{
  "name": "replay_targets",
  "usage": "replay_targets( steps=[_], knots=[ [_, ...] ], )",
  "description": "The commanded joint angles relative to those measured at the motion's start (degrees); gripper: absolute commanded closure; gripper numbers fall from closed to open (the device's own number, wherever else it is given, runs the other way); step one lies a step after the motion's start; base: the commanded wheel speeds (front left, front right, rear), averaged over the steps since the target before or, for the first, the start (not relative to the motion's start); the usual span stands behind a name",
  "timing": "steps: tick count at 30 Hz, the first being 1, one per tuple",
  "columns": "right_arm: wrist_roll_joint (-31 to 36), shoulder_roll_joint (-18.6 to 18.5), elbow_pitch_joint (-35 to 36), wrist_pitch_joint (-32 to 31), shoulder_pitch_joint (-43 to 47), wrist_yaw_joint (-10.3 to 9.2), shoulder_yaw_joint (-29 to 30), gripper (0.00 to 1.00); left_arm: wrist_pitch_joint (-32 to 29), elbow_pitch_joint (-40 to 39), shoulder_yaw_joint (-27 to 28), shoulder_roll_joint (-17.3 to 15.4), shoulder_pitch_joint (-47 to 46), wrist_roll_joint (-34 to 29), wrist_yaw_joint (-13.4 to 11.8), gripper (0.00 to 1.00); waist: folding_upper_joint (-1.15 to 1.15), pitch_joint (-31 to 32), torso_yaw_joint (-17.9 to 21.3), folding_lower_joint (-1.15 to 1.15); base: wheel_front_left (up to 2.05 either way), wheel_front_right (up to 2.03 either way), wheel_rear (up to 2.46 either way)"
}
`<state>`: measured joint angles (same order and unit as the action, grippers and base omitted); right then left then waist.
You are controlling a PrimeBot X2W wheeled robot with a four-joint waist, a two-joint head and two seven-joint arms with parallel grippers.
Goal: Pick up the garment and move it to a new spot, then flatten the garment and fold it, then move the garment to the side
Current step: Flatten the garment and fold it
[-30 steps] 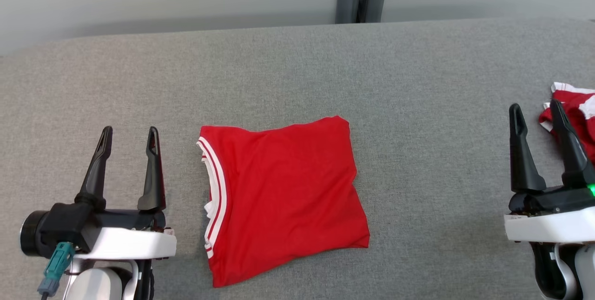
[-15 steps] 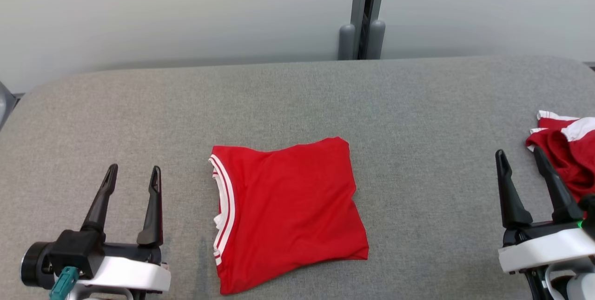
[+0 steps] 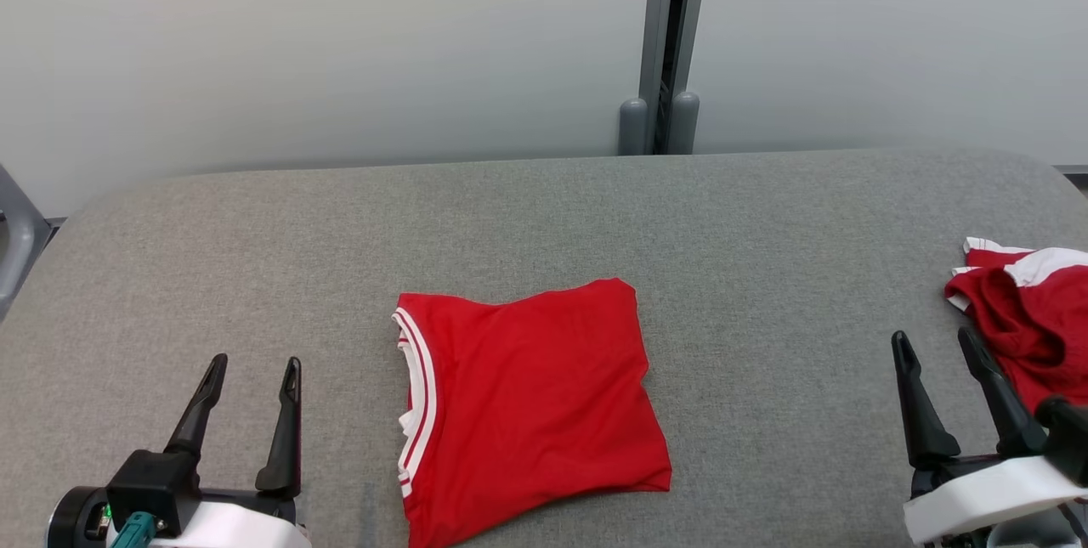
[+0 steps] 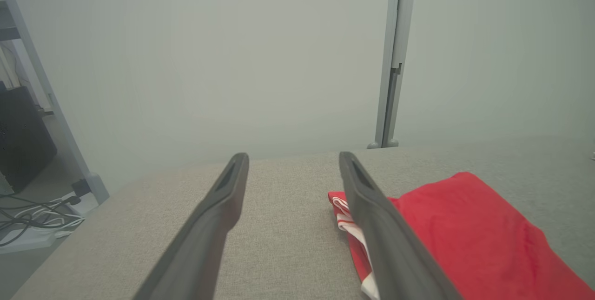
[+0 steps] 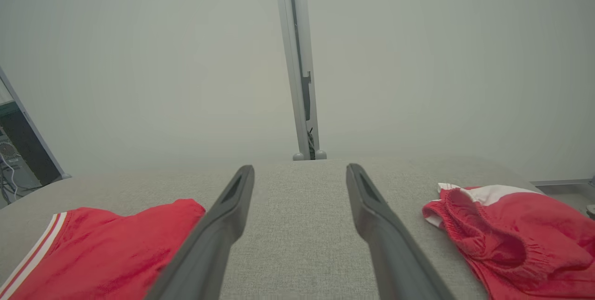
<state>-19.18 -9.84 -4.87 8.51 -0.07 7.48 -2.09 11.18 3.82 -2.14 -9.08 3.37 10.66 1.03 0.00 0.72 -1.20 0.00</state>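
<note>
The folded red garment (image 3: 527, 408) lies flat in the middle of the grey table (image 3: 765, 217), between the left gripper (image 3: 257, 361) and the right gripper (image 3: 933, 336) — both spread wide, empty, clear of it. The right wrist view reveals an elastic waistband on the crumpled red piece (image 5: 511, 239); the left wrist view, floor cables (image 4: 32, 225).

The folded garment (image 3: 527, 403) lay on the near half of the table (image 3: 765, 234). With that garment as the dial's centre in the head view, the left gripper (image 3: 257, 361) stood at 9 o'clock, apart from it. The right gripper (image 3: 933, 336) stood at 3 o'clock, well apart. The crumpled garment (image 3: 1028, 319) lay just beyond that gripper, at 2 o'clock. The post (image 3: 667, 38) rose behind the table at 1 o'clock, against the wall (image 3: 340, 47).
</note>
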Motion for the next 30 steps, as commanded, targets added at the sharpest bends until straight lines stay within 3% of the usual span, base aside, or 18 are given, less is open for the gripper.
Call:
replay_targets(
  steps=[1,30],
  knots=[
    [0.2,-0.1,-0.3,-0.2,0.9,0.03,0.3,0.0,-0.1,0.1,0.0,-0.4,0.6,0.4,0.3,0.0,0.0,0.2,0.0,0.0,0.0,0.0,0.0],
    [1.5,0.6,-0.5,-2.0,1.4,0.03,1.2,0.0,-0.6,-0.8,-0.8,-1.4,-0.3,1.3,-1.3,0.0,0.0,0.3,-0.2,0.0,0.0,0.0,0.0]
  ],
)
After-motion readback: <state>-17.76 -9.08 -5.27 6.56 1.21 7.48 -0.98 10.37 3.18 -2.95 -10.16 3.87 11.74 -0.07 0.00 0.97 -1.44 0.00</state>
